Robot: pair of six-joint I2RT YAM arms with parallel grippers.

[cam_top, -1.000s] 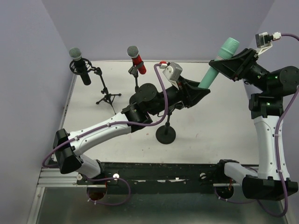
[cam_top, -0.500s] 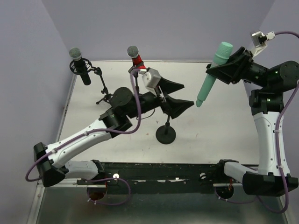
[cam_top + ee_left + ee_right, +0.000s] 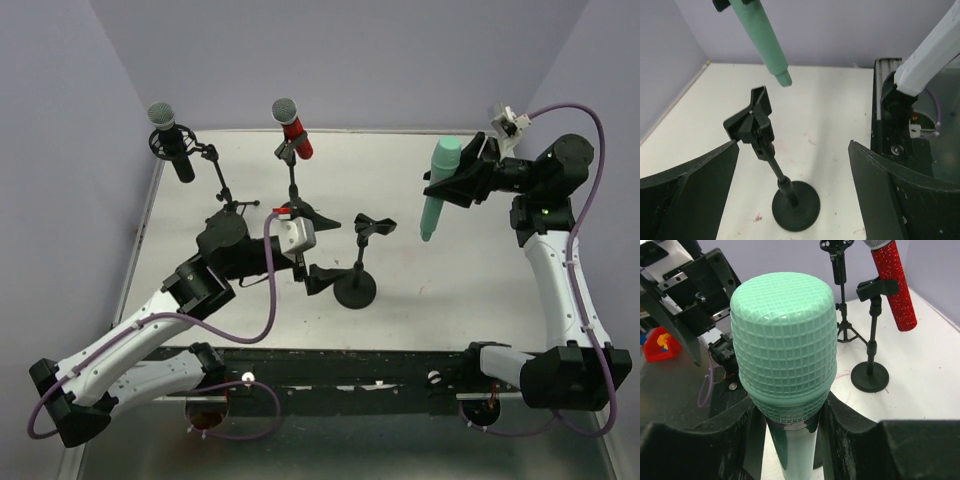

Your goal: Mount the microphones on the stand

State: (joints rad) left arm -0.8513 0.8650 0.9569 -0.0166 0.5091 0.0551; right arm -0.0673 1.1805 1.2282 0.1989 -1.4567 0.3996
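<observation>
R end effector [image 3: 446, 184] on mint mic [image 3: 432, 214]

Far left: black stick microphone with a mesh head [image 3: 172, 143], in a tripod stand [image 3: 232, 208] on the white bench [image 3: 460, 290].
Far middle: red stick microphone [image 3: 291, 128], on a stand to the right of the black one.
Centre: black round-base clip stand [image 3: 356, 288], nearer and right of the red microphone.
Left claw [image 3: 325, 252]: just left of that stand.
Right: mint-green stick microphone [image 3: 438, 190], in the right claw [image 3: 452, 186], off the bench, head up, right of and apart from the clip [image 3: 372, 225].
</observation>
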